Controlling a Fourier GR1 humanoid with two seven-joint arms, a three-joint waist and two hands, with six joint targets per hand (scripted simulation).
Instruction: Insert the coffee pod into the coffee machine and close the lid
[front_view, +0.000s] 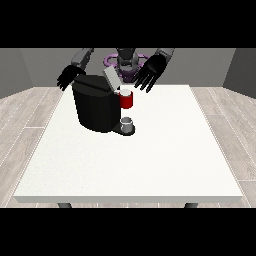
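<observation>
White table (150, 165) fills most of the view, the robot (127, 60) small behind its far edge. A black coffee machine (95, 107) stands on the far left part of the tabletop, blocky body, with a red holder section (127, 100) projecting from its front toward the view's right. The lid (111, 79), a pale grey flap, is raised and tilted back above the machine's top, so the machine is open. At the top of the red section a small pale round shape shows, which may be the coffee pod (125, 92) seated in its slot; too small to be sure. Under the red section a small grey cup (127, 121) sits on the machine's dark base plate (125, 130). The hand at the view's right (150, 72) hovers just beside and above the red section, fingers spread and straight, released, grasping nothing. The hand at the view's left (69, 77) hangs behind the machine's far left corner, fingers pointing downward and relaxed, also holding nothing; whether it touches the machine cannot be told. Grey wood-plank floor (30, 110) surrounds the table.
</observation>
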